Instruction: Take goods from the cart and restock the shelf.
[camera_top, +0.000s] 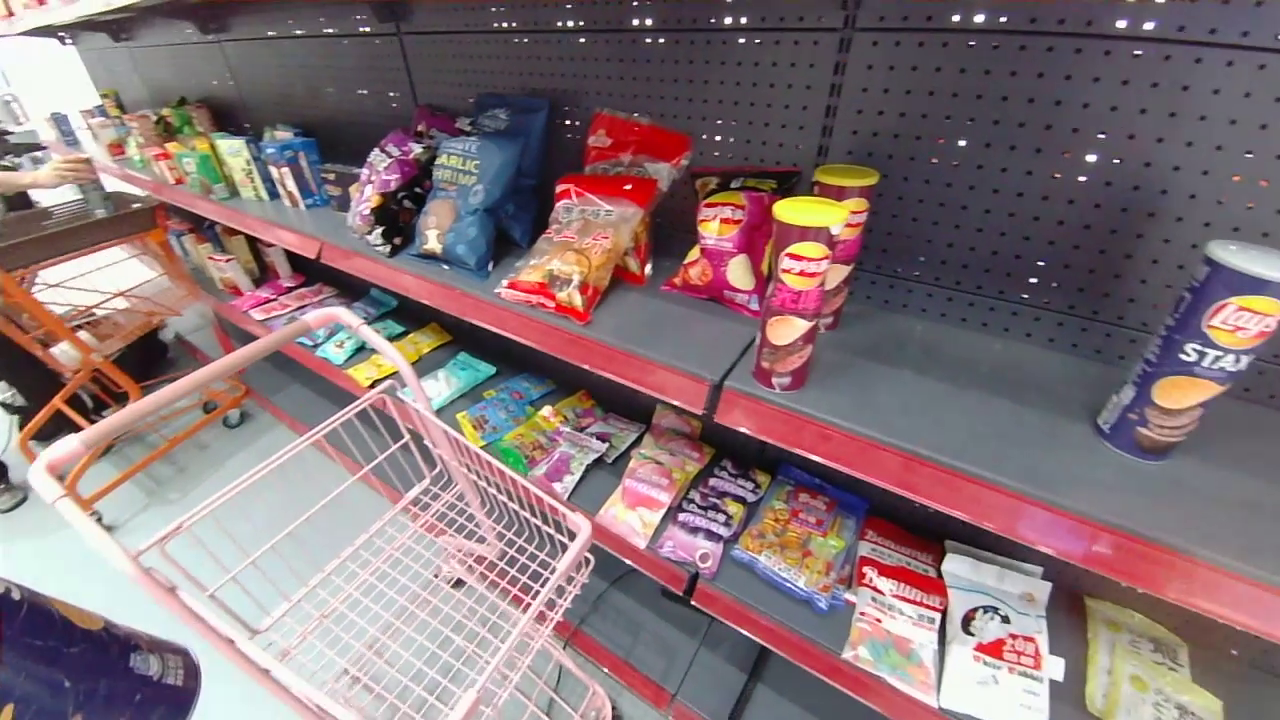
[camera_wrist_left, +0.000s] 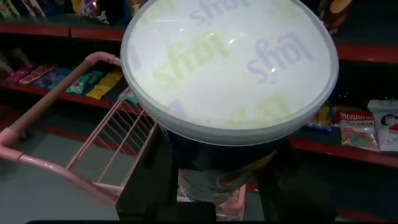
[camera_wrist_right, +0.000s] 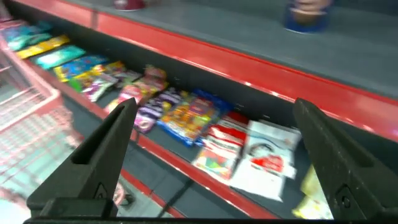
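The long grey shelf with red edges stands beside the pink wire cart. Near the cart, the left gripper is clamped on a dark blue crisp can with a white plastic lid; pale lettering shows on the lid. The right gripper is spread wide and empty.

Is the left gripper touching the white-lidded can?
Touching. In the left wrist view the can sits clamped between the left gripper's dark fingers, no gap on either side.
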